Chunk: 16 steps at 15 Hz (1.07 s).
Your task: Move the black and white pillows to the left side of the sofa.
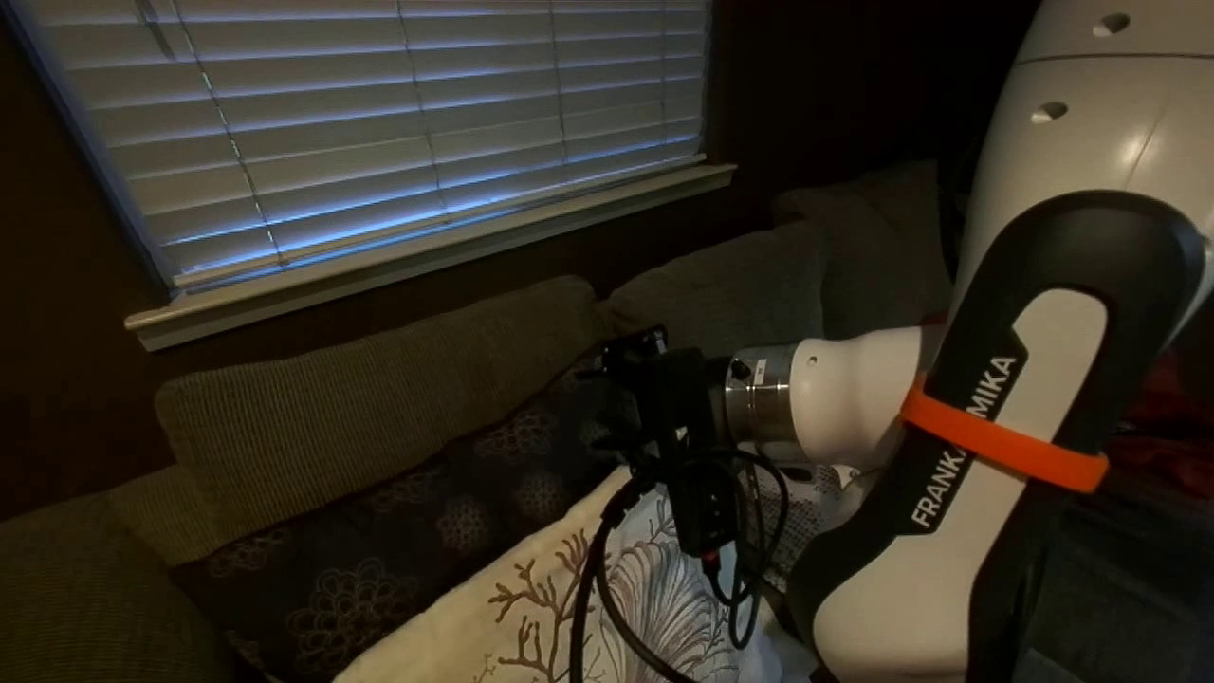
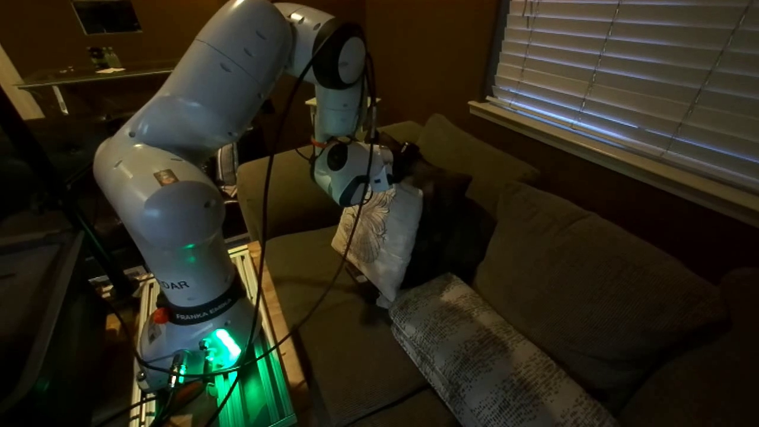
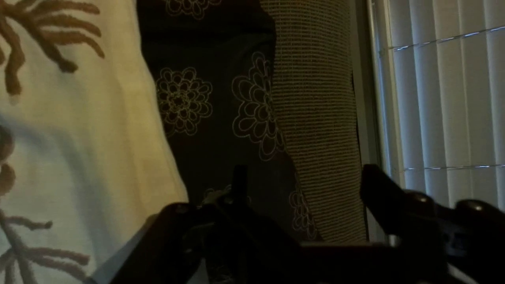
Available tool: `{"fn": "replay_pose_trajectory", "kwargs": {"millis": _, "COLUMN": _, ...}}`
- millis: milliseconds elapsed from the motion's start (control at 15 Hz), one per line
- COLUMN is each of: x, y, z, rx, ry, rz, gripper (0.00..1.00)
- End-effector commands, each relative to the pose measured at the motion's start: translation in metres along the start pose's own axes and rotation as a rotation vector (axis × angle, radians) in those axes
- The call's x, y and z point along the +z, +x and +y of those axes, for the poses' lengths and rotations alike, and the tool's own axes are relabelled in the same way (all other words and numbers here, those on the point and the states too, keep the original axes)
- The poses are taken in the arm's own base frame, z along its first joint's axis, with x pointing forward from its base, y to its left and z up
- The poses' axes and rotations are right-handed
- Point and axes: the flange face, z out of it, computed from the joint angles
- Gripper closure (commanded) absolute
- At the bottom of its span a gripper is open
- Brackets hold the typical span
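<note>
On my wrist feed the jaws stand well apart, holding nothing. From them the white pillow [image 3: 79, 130] sits toward nine o'clock and the black pillow [image 3: 217, 110] toward ten. In an exterior view I see both propped on the sofa [image 2: 344, 356], white in front, with the speckled pillow [image 2: 498, 356] nearer five o'clock.

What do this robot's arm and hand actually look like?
The arm is white, rounded and jointed, with black panels, an orange band, a black ring lettered FRANKA EMIKA, and a green light glowing at its foot. A silver collar leads to a black, two-fingered gripper; black cables hang in loops.
</note>
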Motion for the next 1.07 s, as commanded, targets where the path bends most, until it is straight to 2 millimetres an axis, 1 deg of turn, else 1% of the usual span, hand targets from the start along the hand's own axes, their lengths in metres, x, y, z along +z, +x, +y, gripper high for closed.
{"fn": "replay_pose_trajectory", "kwargs": {"millis": 0, "x": -0.023, "y": -0.007, "z": -0.019, "rx": -0.159, "ry": 0.011, "rz": -0.054, "gripper": 0.0}}
{"fn": "replay_pose_trajectory", "kwargs": {"millis": 267, "x": -0.04, "y": -0.025, "z": -0.035, "rx": -0.34, "ry": -0.112, "rz": -0.083, "gripper": 0.0}}
{"fn": "replay_pose_trajectory", "kwargs": {"millis": 400, "x": -0.046, "y": -0.029, "z": -0.041, "rx": -0.38, "ry": -0.207, "rz": -0.099, "gripper": 0.0}}
{"fn": "replay_pose_trajectory", "kwargs": {"millis": 533, "x": -0.053, "y": -0.029, "z": -0.051, "rx": -0.395, "ry": -0.312, "rz": -0.107, "gripper": 0.0}}
{"fn": "replay_pose_trajectory", "kwargs": {"millis": 800, "x": -0.065, "y": -0.011, "z": -0.068, "rx": -0.405, "ry": -0.523, "rz": -0.077, "gripper": 0.0}}
{"fn": "replay_pose_trajectory", "kwargs": {"millis": 1000, "x": -0.073, "y": 0.01, "z": -0.08, "rx": -0.422, "ry": -0.681, "rz": -0.062, "gripper": 0.0}}
